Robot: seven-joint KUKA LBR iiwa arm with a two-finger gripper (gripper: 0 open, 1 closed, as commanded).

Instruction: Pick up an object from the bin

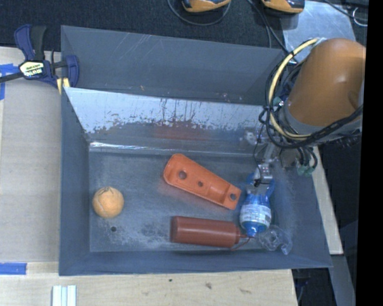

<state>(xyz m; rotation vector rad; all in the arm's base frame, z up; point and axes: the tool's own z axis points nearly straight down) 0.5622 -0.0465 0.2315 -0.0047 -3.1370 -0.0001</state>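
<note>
- Grey metal bin (72,195) with only a handful of things lying on its floor, nothing heaped.
- The arm (294,131) comes in from the right, with its big orange cover (328,76) and a bundle of cables hanging over the bin's right rim.
- The jaws are down low at the right end of the bin floor, right at the top end of a small blue bottle (256,212) with a whitish label.
- Honestly can't tell if the jaws are spread or pressed together, or if they're actually touching the bottle. It's all dark metal and wires in that spot.
- The bottle lies on the floor close to the right wall, its narrow end pointing toward the back wall and up at the jaws.
- Just left of the bottle there's a flat orange plastic piece (200,181) with a couple of holes in it, lying at a slant. Its lower right end is just beside the bottle.
- Below that, a reddish-brown cylinder (204,232) lies on its side along the front wall, its right end almost at the bottle's base.
- Some crumpled clear wrap (278,239) sits in the front right corner, next to the bottle's base.
- Way over on the left, well apart from everything else, sits a yellowish-orange ball (108,202).
</note>
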